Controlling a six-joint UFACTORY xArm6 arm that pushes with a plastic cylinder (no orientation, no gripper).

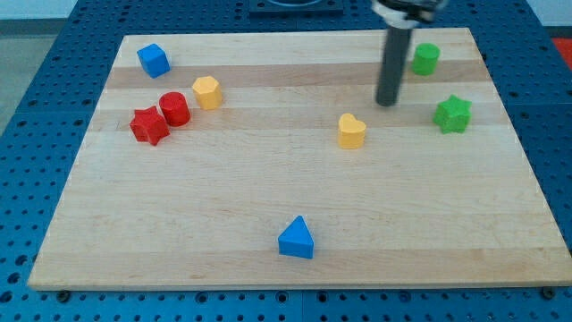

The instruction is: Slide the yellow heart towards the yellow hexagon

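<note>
Progress looks slight: the yellow hexagon (pixel 206 91) sits upper left on the table (pixel 179 233), beside the red cylinder (pixel 173 108) and red star (pixel 148 125); the yellow heart (pixel 352 131) lies well apart, right of centre. No blocks stand between them. My tip (pixel 386 102) rests just upper right of the heart. No claw exists.

My tip (pixel 387 102) rests on the board, rod upright (upper end cropped).
</note>
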